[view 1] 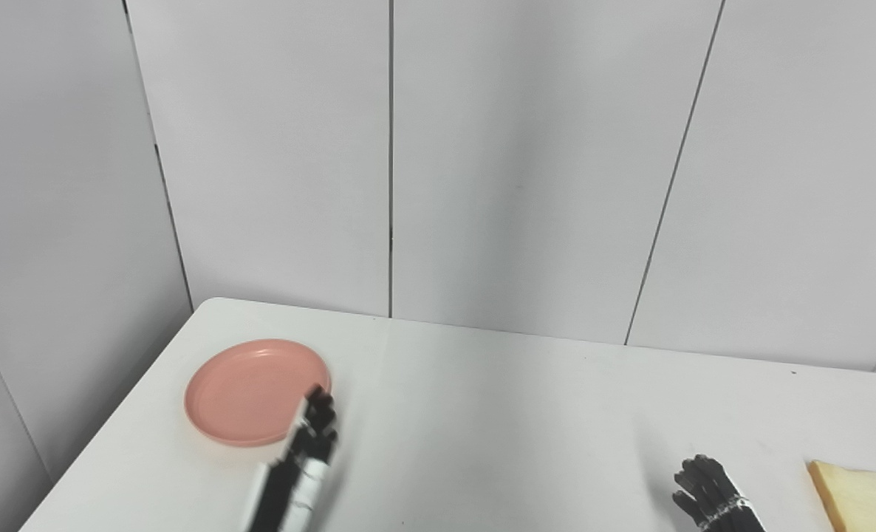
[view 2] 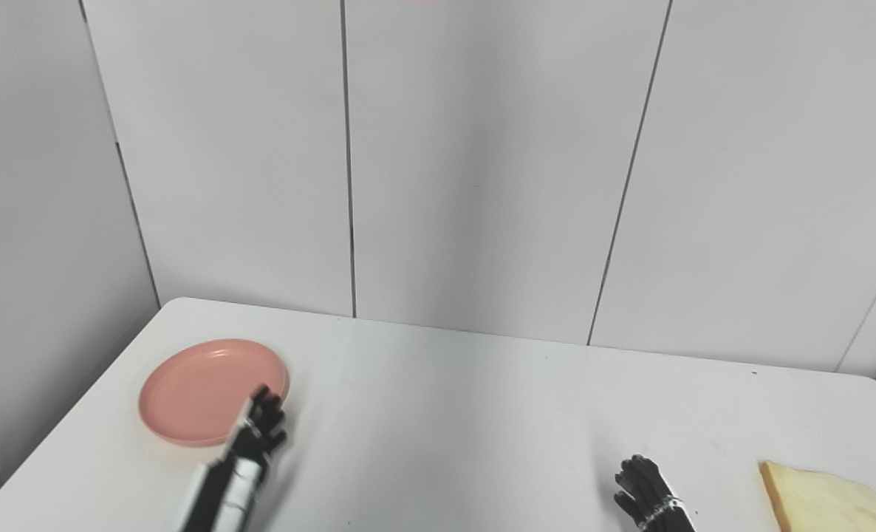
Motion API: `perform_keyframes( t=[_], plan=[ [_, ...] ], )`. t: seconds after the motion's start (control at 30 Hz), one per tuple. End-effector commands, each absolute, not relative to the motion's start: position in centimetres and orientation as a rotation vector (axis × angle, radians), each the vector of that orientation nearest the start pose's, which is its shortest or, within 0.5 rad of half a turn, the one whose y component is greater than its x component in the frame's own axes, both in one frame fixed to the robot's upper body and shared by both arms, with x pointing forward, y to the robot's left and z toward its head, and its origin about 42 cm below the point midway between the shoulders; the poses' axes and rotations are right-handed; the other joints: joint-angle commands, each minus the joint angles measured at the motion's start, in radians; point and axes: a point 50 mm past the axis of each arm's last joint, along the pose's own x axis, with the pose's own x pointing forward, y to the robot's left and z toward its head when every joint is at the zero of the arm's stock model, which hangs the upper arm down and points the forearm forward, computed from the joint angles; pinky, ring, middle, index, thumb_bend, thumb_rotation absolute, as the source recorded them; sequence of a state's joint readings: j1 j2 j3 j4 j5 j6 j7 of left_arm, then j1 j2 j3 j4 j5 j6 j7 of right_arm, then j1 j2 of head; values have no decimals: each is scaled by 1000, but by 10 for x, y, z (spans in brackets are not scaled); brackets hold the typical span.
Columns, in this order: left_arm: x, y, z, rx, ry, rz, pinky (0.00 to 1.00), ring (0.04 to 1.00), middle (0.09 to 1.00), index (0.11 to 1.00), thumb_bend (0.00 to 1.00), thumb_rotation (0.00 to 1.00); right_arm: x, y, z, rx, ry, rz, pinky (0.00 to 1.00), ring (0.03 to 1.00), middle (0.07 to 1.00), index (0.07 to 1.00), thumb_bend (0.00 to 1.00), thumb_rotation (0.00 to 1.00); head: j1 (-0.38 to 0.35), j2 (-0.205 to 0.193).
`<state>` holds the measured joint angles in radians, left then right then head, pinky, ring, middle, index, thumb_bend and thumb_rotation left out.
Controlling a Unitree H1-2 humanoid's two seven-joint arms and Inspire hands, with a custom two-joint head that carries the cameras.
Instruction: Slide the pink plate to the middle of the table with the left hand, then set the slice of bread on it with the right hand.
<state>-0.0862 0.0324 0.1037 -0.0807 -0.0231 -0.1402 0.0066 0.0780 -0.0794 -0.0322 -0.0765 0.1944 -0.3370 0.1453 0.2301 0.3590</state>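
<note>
Pink plate lower left, unmoved — left hand at its rim, not grasping it; bread lower right beside idle, empty right hand.

We are looking at a bare test booth or lab corner rather than a home. Behind the white table stand plain grey-white wall panels with dark seams between them, and another such panel closes in the table's left side. On the table lie only a pink plate near its left edge and a bread slice near its right edge.
</note>
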Motion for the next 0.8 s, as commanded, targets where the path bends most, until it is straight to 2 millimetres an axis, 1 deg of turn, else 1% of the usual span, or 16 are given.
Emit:
perform_keyframes(
  t=[0.0,0.03,0.13,0.17,0.2,0.27,0.33,0.37,0.4,0.47,0.5,0.6,0.7,0.73,0.77],
  plan=[
    [344,259,231,27,-564,85,938,953,961,974,921,875,248,-263,56,42,-160,51,868,872,867,855,725,909,-6,1],
    [352,268,243,35,-577,101,945,954,960,978,927,873,248,-262,56,45,-161,53,867,872,867,855,726,910,-10,1],
    [372,295,268,52,-608,160,889,928,941,966,967,834,248,-260,56,51,-169,55,879,879,873,860,708,910,-14,3],
    [377,304,275,47,-610,182,870,912,925,946,985,826,248,-259,56,51,-171,54,875,875,871,858,710,909,-14,3],
    [381,311,281,34,-613,197,872,911,919,936,997,809,248,-259,56,51,-172,53,870,872,870,856,713,905,-15,4],
    [389,327,291,25,-618,227,877,915,923,930,1000,806,248,-259,56,51,-172,50,865,869,867,854,718,902,-15,4],
    [398,348,298,47,-625,256,890,926,932,918,1000,818,248,-259,56,51,-172,50,858,866,864,852,720,899,-14,-1],
    [403,359,298,59,-629,282,901,931,935,916,995,825,248,-258,56,53,-172,52,855,864,863,852,719,899,-14,-1],
    [408,368,298,62,-634,309,867,900,897,890,982,813,249,-258,55,53,-172,54,855,864,864,849,712,902,-14,-4],
    [417,383,294,66,-645,358,842,870,855,852,983,796,249,-258,55,52,-172,57,855,864,864,849,703,903,-14,-5],
    [421,389,291,73,-648,372,842,870,855,851,982,796,249,-258,55,50,-172,59,855,864,864,849,703,903,-14,-5],
    [433,406,285,88,-639,405,839,868,865,859,927,809,250,-259,54,43,-174,60,850,861,859,848,708,898,-13,-6],
    [446,423,279,65,-621,426,866,876,860,880,946,852,250,-259,54,39,-172,59,853,865,867,856,709,906,-13,-6],
    [451,428,278,44,-611,429,849,876,859,890,975,857,249,-258,54,39,-172,58,853,864,865,855,711,904,-14,-5],
    [454,431,277,29,-606,430,844,876,859,892,980,857,249,-258,55,39,-171,57,852,863,864,855,712,904,-14,-5]
  ],
)
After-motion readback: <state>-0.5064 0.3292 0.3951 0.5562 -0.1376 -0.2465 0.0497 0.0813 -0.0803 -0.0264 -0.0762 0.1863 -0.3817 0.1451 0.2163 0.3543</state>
